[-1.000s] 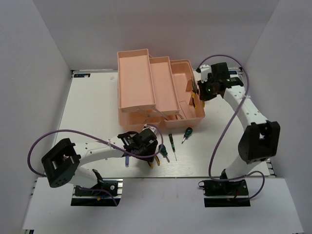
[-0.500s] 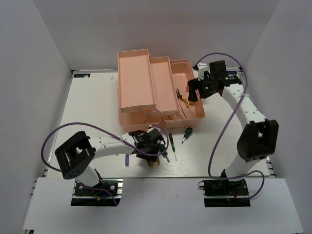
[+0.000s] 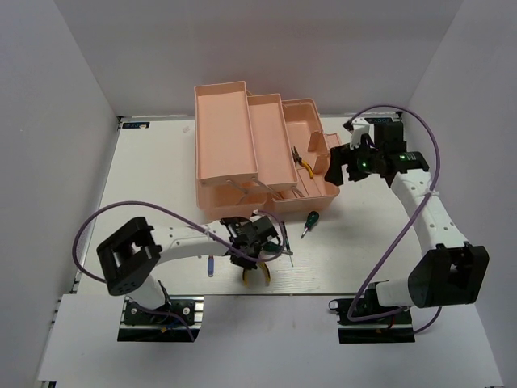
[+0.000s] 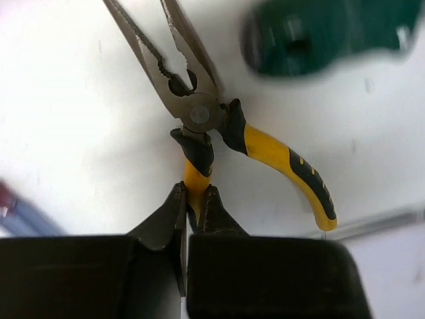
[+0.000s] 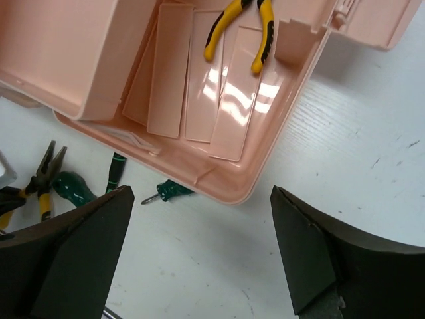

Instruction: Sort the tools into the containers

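Observation:
My left gripper (image 4: 194, 193) is shut on one yellow handle of a pair of pliers (image 4: 199, 114), low over the table (image 3: 145, 186); the other handle splays to the right. From above, that gripper (image 3: 252, 260) sits in front of the pink toolbox (image 3: 242, 153). A second pair of pliers (image 3: 304, 164) lies in the box's right compartment (image 5: 219, 100). My right gripper (image 3: 346, 166) hangs open and empty just right of the box. A stubby green screwdriver (image 3: 309, 221), a slim black-green one (image 5: 116, 171) and a purple one (image 3: 209, 265) lie on the table.
Another stubby green handle (image 4: 319, 33) lies just beyond the held pliers, blurred. The toolbox's two raised trays (image 3: 226, 129) stand open at the left. Purple cables loop off both arms. The table's front edge (image 3: 242, 293) is close in front of the left gripper.
The right gripper opened, left its pliers in the box's right compartment, and drew back to the right. The left gripper moved over the other pliers and shut on one handle.

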Robot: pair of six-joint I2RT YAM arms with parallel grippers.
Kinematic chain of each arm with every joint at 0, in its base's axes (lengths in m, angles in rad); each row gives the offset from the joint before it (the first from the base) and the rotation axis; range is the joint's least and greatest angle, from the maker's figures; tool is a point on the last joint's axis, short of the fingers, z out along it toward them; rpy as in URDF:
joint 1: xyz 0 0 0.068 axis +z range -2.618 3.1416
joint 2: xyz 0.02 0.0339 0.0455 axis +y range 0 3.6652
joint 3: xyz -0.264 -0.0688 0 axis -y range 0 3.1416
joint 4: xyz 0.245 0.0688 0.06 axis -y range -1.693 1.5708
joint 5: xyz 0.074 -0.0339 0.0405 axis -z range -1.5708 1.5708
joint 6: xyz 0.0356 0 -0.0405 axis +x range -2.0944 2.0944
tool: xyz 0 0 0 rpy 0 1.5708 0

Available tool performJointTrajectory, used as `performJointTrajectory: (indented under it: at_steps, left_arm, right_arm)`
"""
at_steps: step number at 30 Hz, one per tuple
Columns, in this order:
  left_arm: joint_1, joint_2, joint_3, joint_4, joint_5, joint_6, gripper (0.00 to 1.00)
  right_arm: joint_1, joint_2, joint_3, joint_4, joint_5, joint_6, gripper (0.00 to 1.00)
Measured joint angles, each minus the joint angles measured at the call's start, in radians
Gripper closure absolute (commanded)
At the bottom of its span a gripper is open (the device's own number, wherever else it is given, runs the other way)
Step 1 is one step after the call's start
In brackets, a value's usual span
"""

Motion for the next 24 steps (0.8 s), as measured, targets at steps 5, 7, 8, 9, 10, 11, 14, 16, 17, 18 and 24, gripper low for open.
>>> performJointTrajectory:
  at_steps: [5,7,8,9,10,11,14,16,17,18,24]
  left_arm:
    - [-0.025,-0.200,0.040,-0.080,0.064,0.095,1.00]
    - [-0.027,-0.264,0.111,-0.077,0.104,0.150,1.00]
    - [-0.027,-0.278,0.161,-0.068,0.126,0.174,1.00]
    - [-0.027,-0.277,0.223,-0.059,0.144,0.206,1.00]
    - [-0.027,-0.260,0.294,-0.050,0.159,0.237,1.00]
    - [-0.026,-0.233,0.355,-0.037,0.168,0.262,1.00]
    - [-0.020,-0.111,0.534,0.019,0.174,0.335,1.00]
    - [-0.011,0.003,0.649,0.037,0.152,0.371,1.00]
    - [-0.004,0.060,0.697,0.043,0.135,0.385,1.00]
    - [0.006,0.130,0.762,0.041,0.108,0.395,1.00]
    - [0.086,0.528,1.131,-0.008,-0.073,0.418,1.00]
  right_arm:
    - [-0.035,-0.040,-0.047,-0.021,-0.018,-0.027,0.30]
    - [-0.048,-0.069,-0.079,-0.023,-0.016,-0.049,1.00]
    - [-0.055,-0.085,-0.098,-0.024,-0.011,-0.047,1.00]
    - [-0.062,-0.097,-0.114,-0.027,-0.006,-0.043,1.00]
    - [-0.068,-0.106,-0.128,-0.027,0.006,-0.042,1.00]
    - [-0.076,-0.112,-0.142,-0.026,0.018,-0.042,1.00]
    - [-0.093,-0.120,-0.177,-0.029,0.042,-0.042,1.00]
    - [-0.105,-0.124,-0.198,-0.033,0.049,-0.047,0.77]
    - [-0.107,-0.129,-0.206,-0.039,0.050,-0.048,0.61]
    - [-0.113,-0.134,-0.214,-0.047,0.047,-0.053,0.58]
    - [-0.124,-0.211,-0.268,-0.072,-0.017,-0.103,0.57]
